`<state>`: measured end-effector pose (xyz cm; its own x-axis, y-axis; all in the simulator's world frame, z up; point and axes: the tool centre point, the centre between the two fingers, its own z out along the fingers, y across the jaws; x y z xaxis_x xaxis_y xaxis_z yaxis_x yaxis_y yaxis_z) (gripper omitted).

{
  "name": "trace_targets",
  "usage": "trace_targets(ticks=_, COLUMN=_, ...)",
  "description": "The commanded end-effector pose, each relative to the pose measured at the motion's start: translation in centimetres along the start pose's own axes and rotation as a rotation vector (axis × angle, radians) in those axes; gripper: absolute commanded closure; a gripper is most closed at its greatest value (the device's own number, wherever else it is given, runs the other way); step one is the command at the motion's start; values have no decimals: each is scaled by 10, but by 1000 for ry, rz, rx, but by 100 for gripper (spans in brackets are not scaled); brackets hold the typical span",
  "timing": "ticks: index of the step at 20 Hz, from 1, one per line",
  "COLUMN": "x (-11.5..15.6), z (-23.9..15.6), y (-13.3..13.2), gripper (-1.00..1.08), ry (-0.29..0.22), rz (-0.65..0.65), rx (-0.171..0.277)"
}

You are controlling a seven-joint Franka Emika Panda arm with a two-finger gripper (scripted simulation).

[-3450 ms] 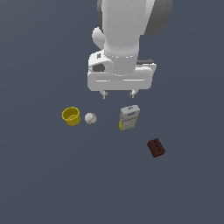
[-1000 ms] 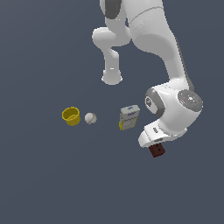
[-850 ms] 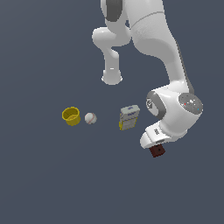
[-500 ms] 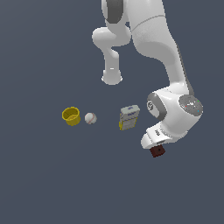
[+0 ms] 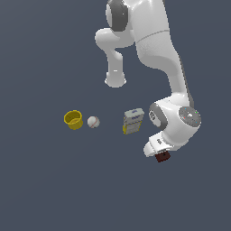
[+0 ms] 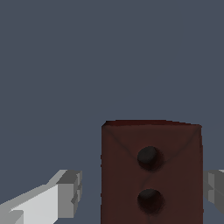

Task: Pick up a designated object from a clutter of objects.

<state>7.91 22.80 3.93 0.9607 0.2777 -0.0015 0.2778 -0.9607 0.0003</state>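
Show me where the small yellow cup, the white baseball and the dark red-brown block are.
Small yellow cup [image 5: 73, 119], exterior view, its rim.
White baseball [image 5: 93, 122], exterior view, its middle.
Dark red-brown rectangular block [image 6: 151, 173], wrist view, the face between its two holes.

In the wrist view the dark red-brown block [image 6: 152, 175] sits between the two fingers [image 6: 65, 192] of the pincer [image 6: 142, 192], with a clear gap on one side and the other finger near its opposite edge. Bare surface [image 5: 54, 189] lies around the block. The white-and-yellow box [image 5: 133, 121] stands nearest; baseball [image 5: 93, 122] and yellow cup [image 5: 73, 119] are well apart
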Motion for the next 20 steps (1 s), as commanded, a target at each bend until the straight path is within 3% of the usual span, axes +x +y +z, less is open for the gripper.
trace_targets(ticks=1, x=0, z=9, y=0, gripper=-92, ry=1, rz=0, rx=0)
trace_targets(ticks=5, x=1, z=12, y=0, gripper=-92, ry=1, rz=0, rx=0)
trace_targets(ticks=6, x=1, z=12, y=0, gripper=108, ry=1, rz=0, rx=0)
trace_targets(ticks=20, x=0, z=9, y=2, gripper=108, ry=0, rz=0, rx=0)
